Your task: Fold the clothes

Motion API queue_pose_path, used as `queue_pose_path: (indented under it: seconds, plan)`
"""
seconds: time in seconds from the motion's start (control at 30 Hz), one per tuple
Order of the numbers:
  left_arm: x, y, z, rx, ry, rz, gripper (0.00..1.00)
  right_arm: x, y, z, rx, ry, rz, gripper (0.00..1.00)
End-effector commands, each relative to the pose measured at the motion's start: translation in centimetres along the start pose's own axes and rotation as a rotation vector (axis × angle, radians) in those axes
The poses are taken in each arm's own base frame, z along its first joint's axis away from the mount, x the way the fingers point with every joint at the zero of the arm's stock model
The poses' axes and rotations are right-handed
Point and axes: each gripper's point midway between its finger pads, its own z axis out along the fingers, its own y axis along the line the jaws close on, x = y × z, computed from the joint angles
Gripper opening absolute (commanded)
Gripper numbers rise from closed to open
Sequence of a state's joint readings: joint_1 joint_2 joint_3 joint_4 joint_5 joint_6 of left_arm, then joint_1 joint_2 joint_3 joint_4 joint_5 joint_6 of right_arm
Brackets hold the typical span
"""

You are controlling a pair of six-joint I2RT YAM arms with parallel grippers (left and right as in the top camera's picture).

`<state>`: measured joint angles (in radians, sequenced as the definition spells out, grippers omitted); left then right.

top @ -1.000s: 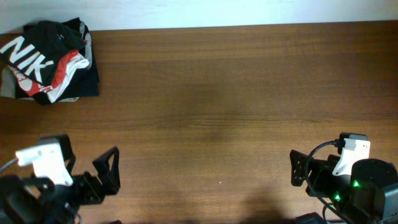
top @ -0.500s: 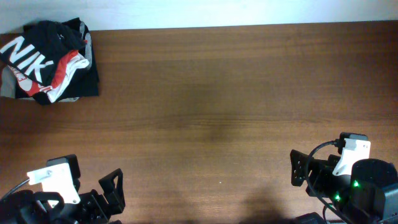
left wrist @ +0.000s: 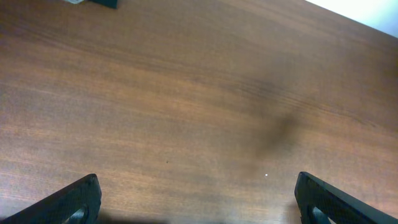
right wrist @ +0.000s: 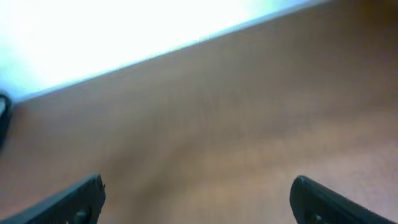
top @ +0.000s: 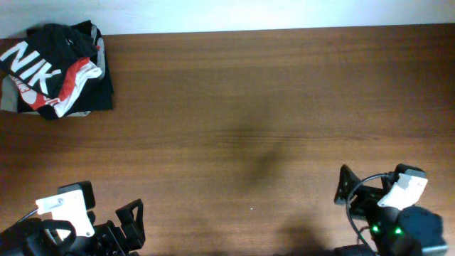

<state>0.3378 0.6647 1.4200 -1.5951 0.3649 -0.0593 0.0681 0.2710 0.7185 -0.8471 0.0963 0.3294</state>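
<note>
The black garment [top: 62,40] with white "NIKE" letters lies crumpled on a pile at the table's far left corner. A dark corner of that pile shows at the top edge of the left wrist view [left wrist: 103,3]. My left gripper [top: 131,222] is open and empty at the front left, far from the pile; in its wrist view [left wrist: 198,194] only bare wood lies between the jaws. My right gripper [top: 346,190] is open and empty at the front right; its wrist view [right wrist: 198,196] is blurred and shows bare wood.
A red T-shirt with white lettering [top: 75,77] and a grey garment [top: 6,98] lie in the same pile under the black one. The brown wooden table [top: 256,107] ends at a white wall along the back edge [top: 284,14].
My left arm has drawn back toward the front edge of the table. In the last half second my right arm has come down a little. The pile has not moved.
</note>
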Motion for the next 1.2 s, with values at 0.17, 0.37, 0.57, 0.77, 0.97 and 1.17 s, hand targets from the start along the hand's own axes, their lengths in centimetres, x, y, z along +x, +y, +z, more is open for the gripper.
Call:
queue_pose_path:
  seconds: [0.17,0.37,0.57,0.77,0.97,1.17]
  plan:
    - [0.1,0.2,0.0,-0.008,0.001,0.014,0.99,4.7,-0.8,7.0,-0.104,-0.203,-0.090,0.99]
    - [0.1,0.2,0.0,-0.008,0.001,0.013,0.99,6.0,-0.9,8.8,-0.143,-0.302,-0.115,0.99]
    - [0.1,0.2,0.0,-0.008,0.001,0.014,0.99,6.0,-1.0,8.9,-0.124,-0.314,-0.196,0.99]
    - [0.1,0.2,0.0,-0.008,0.001,0.014,0.99,4.3,-0.5,8.3,-0.139,-0.387,-0.197,0.99]
    - [0.1,0.2,0.0,-0.008,0.001,0.013,0.99,6.1,-1.1,9.0,-0.123,-0.309,-0.195,0.99]
    - [0.1,0.2,0.0,-0.008,0.001,0.013,0.99,6.1,-1.1,9.0,-0.123,-0.308,-0.195,0.99]
